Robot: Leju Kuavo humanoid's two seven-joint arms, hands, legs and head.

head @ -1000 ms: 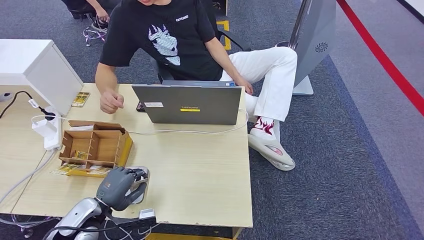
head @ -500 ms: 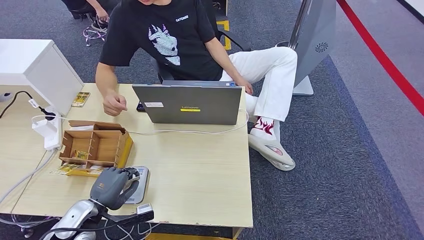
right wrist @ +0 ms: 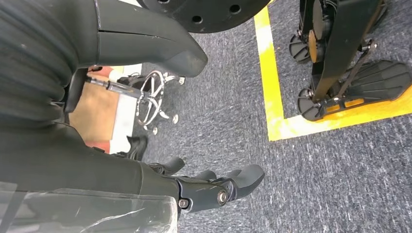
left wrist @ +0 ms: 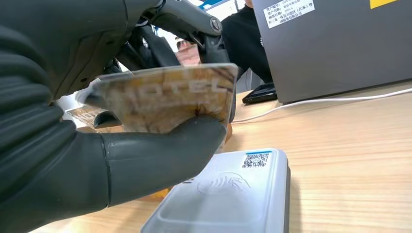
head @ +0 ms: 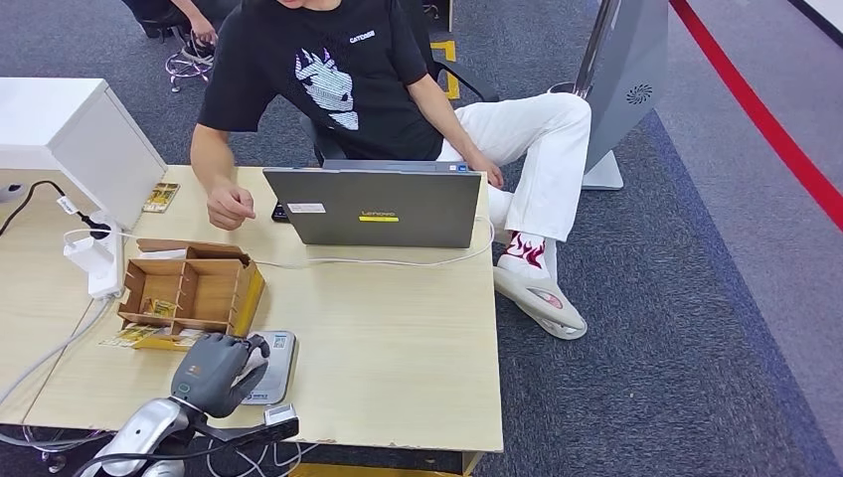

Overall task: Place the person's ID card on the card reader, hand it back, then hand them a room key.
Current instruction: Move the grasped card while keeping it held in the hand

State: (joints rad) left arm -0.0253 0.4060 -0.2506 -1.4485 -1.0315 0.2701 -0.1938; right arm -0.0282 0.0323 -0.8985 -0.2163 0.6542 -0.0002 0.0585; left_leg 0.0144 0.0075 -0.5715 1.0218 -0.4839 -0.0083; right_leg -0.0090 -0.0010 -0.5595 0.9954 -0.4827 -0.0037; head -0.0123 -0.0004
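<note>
My left hand (head: 211,372) grips a card (left wrist: 165,99) between the thumb and the darker fingers; the card is yellowish with the letters "OTEL" legible on its face (the first letter is blurred). The card sits just above the card reader (left wrist: 228,194), apart from it and tilted, not lying on the pad. The card reader is a grey slab with a contactless symbol and a small QR label, and it lies flat on the wooden table (head: 398,338) near the edge closest to me. Just beyond the card reader stands a brown compartment box (head: 189,288) with cards in it. Further beyond the card reader, a closed-back grey laptop (head: 376,207) faces a seated person (head: 328,79), whose hand (head: 229,206) rests near the laptop's corner. My right hand (right wrist: 214,187) hangs over the dark carpet, well apart from the card reader, holding nothing, its fingers loosely extended.
</note>
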